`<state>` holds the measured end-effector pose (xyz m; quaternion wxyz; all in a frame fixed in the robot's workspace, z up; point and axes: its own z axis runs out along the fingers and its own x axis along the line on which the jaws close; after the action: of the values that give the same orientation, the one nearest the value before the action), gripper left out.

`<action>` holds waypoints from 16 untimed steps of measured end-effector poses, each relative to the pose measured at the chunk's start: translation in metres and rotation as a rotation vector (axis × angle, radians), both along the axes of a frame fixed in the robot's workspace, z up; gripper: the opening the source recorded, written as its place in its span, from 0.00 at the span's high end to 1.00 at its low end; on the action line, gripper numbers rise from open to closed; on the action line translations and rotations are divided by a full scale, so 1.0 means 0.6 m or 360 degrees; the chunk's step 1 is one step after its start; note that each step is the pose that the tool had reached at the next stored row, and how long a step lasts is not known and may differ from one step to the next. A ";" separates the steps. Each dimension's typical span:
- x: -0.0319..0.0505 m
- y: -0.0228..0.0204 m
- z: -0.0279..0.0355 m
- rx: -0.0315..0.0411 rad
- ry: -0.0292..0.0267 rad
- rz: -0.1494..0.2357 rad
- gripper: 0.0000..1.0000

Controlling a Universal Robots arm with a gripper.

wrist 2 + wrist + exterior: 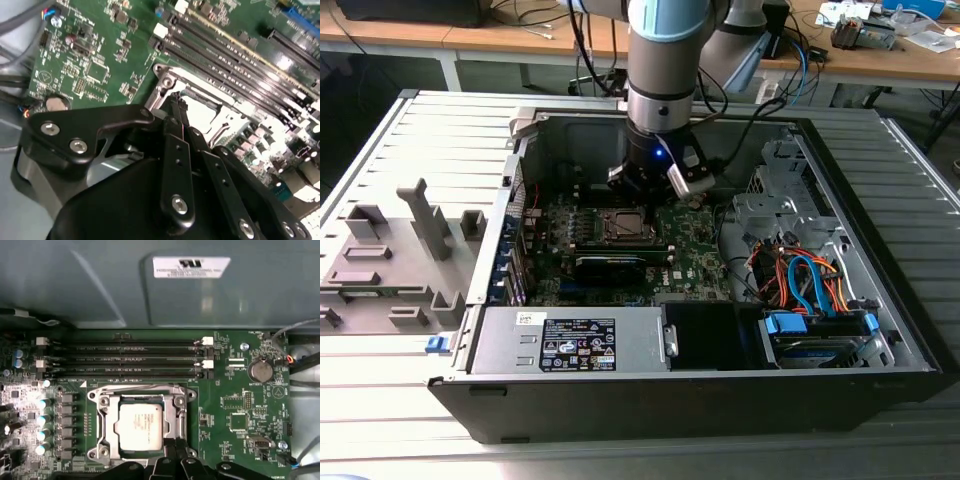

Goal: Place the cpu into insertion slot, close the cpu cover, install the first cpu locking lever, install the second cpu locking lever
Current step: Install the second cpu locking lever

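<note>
Hovering over an open computer case (880,330) on a slatted grey table (380,140), wooden desks at twelve o'clock, gripper (172,450) fingers pinched together and empty beside the cpu cover (177,412), cpu (141,426) seated in the insertion slot (106,427).

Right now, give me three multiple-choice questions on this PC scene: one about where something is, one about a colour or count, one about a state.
1. Where is the cpu?
A. on the grey tray outside the case
B. in the insertion slot on the motherboard
C. on the power supply

2. What colour is the motherboard?
A. red
B. white
C. green

3. How is the cpu cover?
A. folded down around the cpu
B. removed and lying on the desk
C. standing upright, wide open

Key: 1 B, the first wrist view shows the silvery chip seated in the socket. 2 C, the board is green in both wrist views. 3 A, the metal frame lies flat around the chip, with the gripper at its edge.
</note>
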<state>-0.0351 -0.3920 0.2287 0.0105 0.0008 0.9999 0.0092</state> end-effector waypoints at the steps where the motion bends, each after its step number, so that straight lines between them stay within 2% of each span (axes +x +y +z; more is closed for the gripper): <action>1: 0.000 -0.0039 0.000 0.0017 0.00001 0.0000 0.89; 5: 0.000 -0.0240 0.000 0.0093 0.00000 0.0000 0.89; 6: 0.000 -0.0285 0.000 0.0107 -0.00001 0.0000 0.89; 9: 0.000 -0.0465 0.000 0.0139 -0.00001 0.0000 0.89; 10: 0.000 -0.0522 0.000 0.0143 0.00000 0.0000 0.89; 11: 0.000 -0.0615 0.000 0.0150 0.00000 0.0000 0.89; 12: 0.000 -0.0686 0.000 0.0168 0.00001 0.0000 0.89; 13: 0.000 -0.0709 0.000 0.0189 0.00001 0.0000 0.89; 15: -0.001 -0.0749 0.000 0.0244 0.00000 0.0000 0.89; 16: -0.004 -0.0775 0.000 0.0277 0.00001 0.0000 0.89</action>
<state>-0.0376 -0.4385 0.2286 0.0104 0.0018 0.9953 0.0960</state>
